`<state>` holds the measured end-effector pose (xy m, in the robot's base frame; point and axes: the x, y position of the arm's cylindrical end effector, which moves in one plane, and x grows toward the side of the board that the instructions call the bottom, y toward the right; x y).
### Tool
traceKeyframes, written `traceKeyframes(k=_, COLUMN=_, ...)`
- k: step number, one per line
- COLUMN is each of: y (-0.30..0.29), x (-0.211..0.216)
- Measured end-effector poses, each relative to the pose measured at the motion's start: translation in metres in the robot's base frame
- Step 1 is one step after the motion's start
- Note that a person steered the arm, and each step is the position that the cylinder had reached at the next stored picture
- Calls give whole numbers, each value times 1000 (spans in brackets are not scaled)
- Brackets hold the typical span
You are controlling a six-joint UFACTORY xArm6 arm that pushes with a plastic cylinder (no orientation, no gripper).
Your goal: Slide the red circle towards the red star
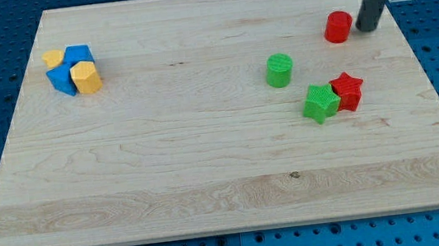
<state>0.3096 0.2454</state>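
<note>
The red circle (338, 27) stands near the board's upper right. The red star (348, 90) lies below it, touching the green star (320, 102) on its left. My tip (367, 28) is the lower end of a dark rod coming down from the view's top right. It sits just to the right of the red circle, very close to it or touching it.
A green circle (279, 70) stands left of and between the red circle and the stars. At the upper left, two blue blocks (69, 67) and two yellow blocks (86, 76) are clustered together. The wooden board (207, 157) lies on a blue perforated table.
</note>
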Motion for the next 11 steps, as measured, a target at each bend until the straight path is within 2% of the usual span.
traceKeyframes(k=1, y=-17, x=-25)
traceKeyframes(k=2, y=-67, x=-25)
traceKeyframes(k=3, y=-80, x=-20)
traceKeyframes(k=6, y=-29, x=-12)
traceKeyframes(k=9, y=-46, x=-12)
traceKeyframes(k=11, y=-46, x=21)
